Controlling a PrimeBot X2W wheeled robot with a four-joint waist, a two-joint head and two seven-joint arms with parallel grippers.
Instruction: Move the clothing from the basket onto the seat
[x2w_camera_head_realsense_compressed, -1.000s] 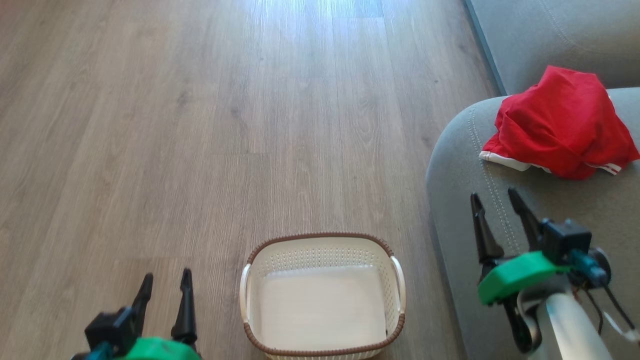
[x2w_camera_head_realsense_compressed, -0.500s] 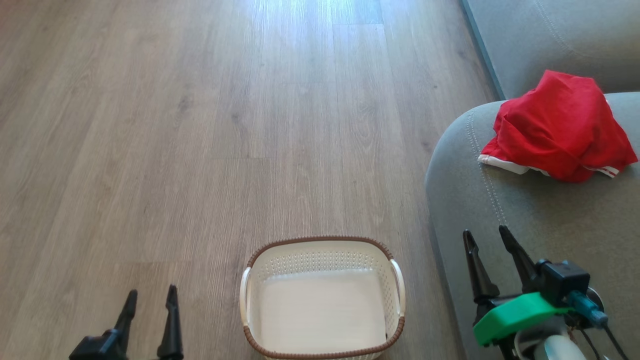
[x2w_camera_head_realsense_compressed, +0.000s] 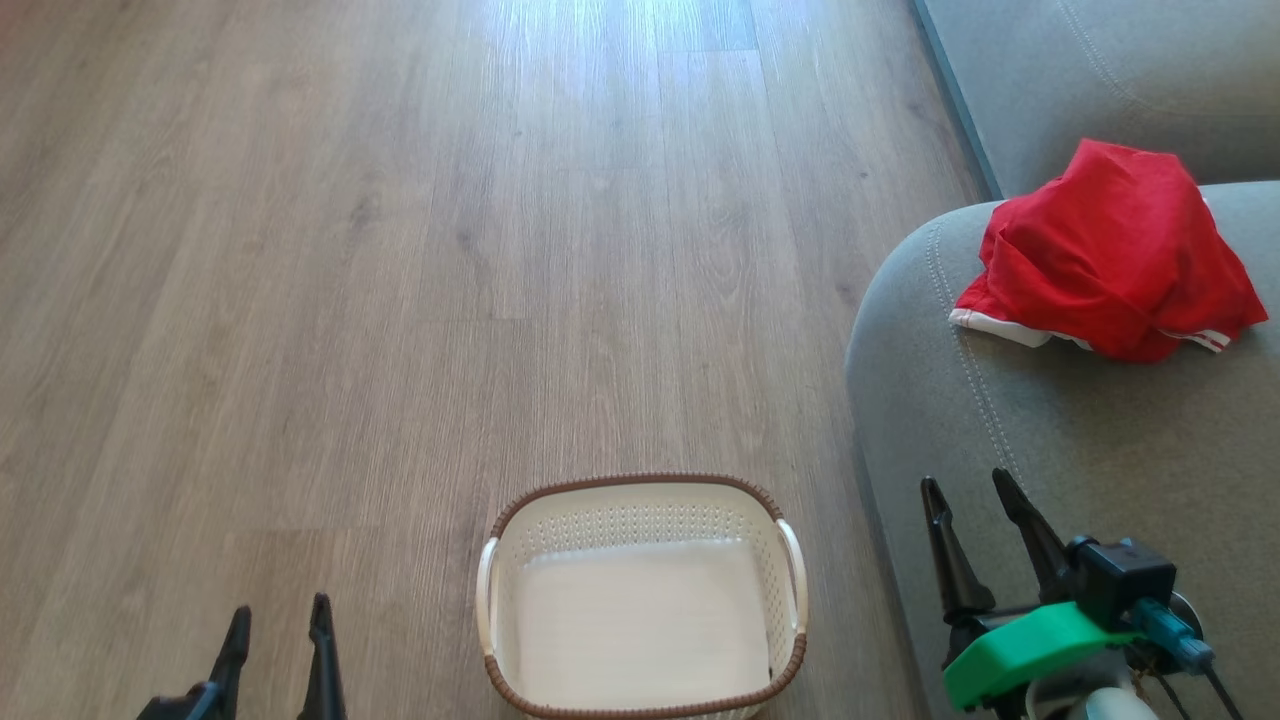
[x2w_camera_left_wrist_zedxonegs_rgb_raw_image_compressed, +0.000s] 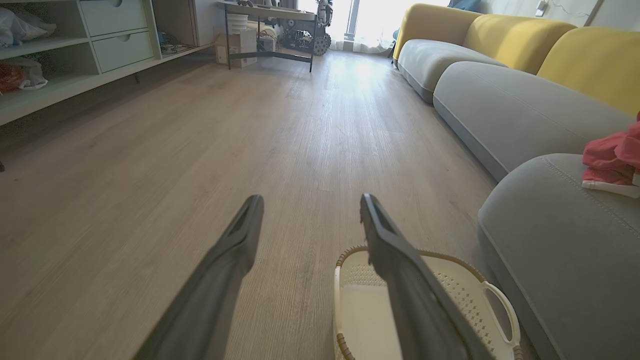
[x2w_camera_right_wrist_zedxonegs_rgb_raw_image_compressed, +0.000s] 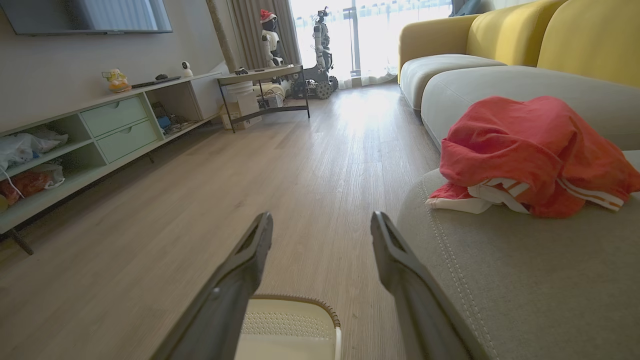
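"Red clothing (x2w_camera_head_realsense_compressed: 1100, 260), where does it lie?"

"On the seat (x2w_camera_head_realsense_compressed: 1100, 480), a grey-green sofa cushion at the right of the head view. It sits in one crumpled heap with white trim showing at its lower edge, near the cushion's rounded corner (whether the heap is one garment or two, I cannot tell)."

"And the basket (x2w_camera_head_realsense_compressed: 640, 481)?"

"On the wooden floor (x2w_camera_head_realsense_compressed: 400, 300), just beside the seat's front edge. Its cream bottom shows bare, with nothing red inside."

"What are the arms doing?"

"The left gripper (x2w_camera_head_realsense_compressed: 280, 606) hangs low at the left, over the floor beside the basket. Its two dark fingers are spread apart and hold nothing. The right gripper (x2w_camera_head_realsense_compressed: 965, 480) hovers over the near part of the seat, well apart from the heap. Its fingers are also parted and hold nothing."

"So which step is this?"

"I judge the carrying to be still ahead, since the clothing is out of the basket and resting on the cushion. This looks like the moment before any grasp."

"What does the next move call for?"

"Probably a grasp. The grippers still have the clothing to pick up. The arms need to reach carefully for the heap, which lies close to the cushion's edge and might slide if nudged."
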